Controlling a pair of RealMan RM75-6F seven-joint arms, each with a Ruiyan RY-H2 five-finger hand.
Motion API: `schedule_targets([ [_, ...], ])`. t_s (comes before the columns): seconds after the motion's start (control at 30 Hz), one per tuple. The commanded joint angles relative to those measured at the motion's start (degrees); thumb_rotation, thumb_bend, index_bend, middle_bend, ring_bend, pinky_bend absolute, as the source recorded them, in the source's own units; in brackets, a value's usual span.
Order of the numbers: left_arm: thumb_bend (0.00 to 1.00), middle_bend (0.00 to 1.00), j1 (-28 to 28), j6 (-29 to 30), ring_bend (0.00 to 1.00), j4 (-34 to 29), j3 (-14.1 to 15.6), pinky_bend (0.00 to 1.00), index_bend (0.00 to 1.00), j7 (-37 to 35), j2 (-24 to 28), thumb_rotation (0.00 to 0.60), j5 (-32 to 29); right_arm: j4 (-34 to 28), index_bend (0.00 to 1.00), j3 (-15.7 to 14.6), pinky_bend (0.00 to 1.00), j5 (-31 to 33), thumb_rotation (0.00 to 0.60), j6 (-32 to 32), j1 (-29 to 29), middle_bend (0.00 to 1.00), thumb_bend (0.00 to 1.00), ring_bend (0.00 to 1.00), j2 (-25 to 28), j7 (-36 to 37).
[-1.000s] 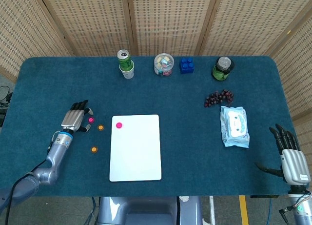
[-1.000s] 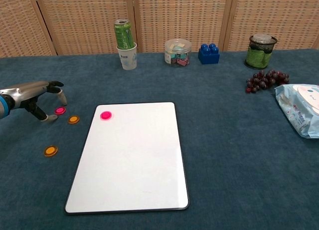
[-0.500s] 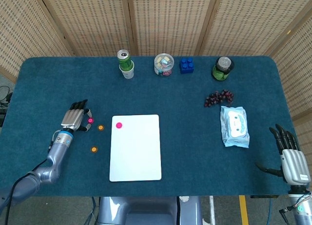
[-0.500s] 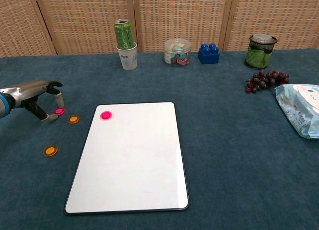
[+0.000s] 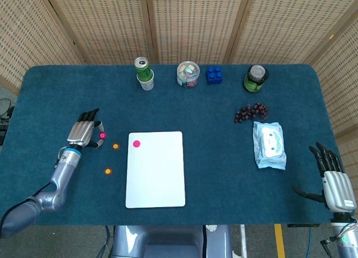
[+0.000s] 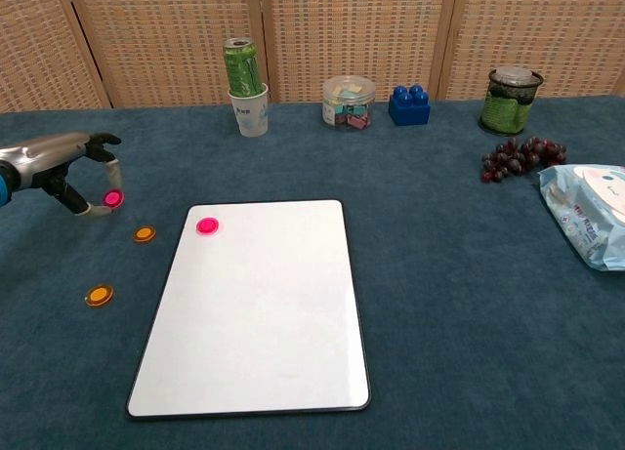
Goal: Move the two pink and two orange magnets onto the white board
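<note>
Left hand [image 6: 61, 172], all brushed metal with dark fingers, has a glossy pink magnet [image 6: 112, 198] pinched between thumb and a fingertip, lifted clear of the blue felt table [image 6: 439, 274], off to the left of the white board [image 6: 259, 308]. The board is a smooth, rounded-corner rectangle lying flat, and there's one round pink disc [image 6: 207, 225] already sitting in its far-left corner. Two flat orange magnets remain on the felt left of the board: one orange disc [image 6: 145, 233] just beside the board's far-left edge, the other orange magnet [image 6: 99, 295] nearer the front and further out. Right hand [image 5: 334, 182] rests well right of the board at the table's front edge, fingers straight and spread, nothing in them. Beyond the board along the back: a green can [image 6: 239, 67] in a white paper cup, a clear round jar [image 6: 349, 102], a knobbly blue brick [image 6: 409, 105]. Far right, a bunch of dark grapes [image 6: 520, 157] and a crinkly wipes pack [image 6: 591, 214].
</note>
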Motion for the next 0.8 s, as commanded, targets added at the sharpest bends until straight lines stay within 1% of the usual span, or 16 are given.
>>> schedule_targets([
  [0.03, 0.30, 0.00, 1.0, 4.1, 0.00, -8.8, 0.3, 0.00, 0.53, 0.0, 3.8, 0.600, 3.5, 0.0, 0.00, 0.0, 0.00, -0.1, 0.600, 0.0, 0.0, 0.00, 0.05, 0.00, 0.0, 0.0],
  [0.2, 0.30, 0.00, 1.3, 5.7, 0.00, -17.3, 1.5, 0.00, 0.53, 2.0, 5.7, 0.600, 5.5, -0.1, 0.00, 0.0, 0.00, -0.1, 0.600, 0.1, 0.0, 0.00, 0.05, 0.00, 0.1, 0.1],
  [0.33, 0.30, 0.00, 1.3, 5.6, 0.00, -21.6, 2.9, 0.00, 0.53, 4.6, 4.9, 0.600, 5.3, 0.0, 0.00, -0.1, 0.00, -0.1, 0.600, -0.1, 0.0, 0.00, 0.05, 0.00, 0.1, 0.4],
  [0.5, 0.30, 0.00, 1.1, 5.3, 0.00, -21.6, 3.6, 0.00, 0.53, 7.2, 2.9, 0.600, 3.5, 0.1, 0.00, -0.1, 0.00, -0.1, 0.600, -0.1, 0.0, 0.00, 0.05, 0.00, 0.2, 0.8],
  [0.8, 0.29, 0.00, 0.8, 4.5, 0.00, -18.4, 3.8, 0.00, 0.53, 7.5, 0.4, 0.600, 1.5, 0.0, 0.00, -0.2, 0.00, -0.1, 0.600, -0.3, 0.1, 0.00, 0.05, 0.00, 0.3, 1.0],
])
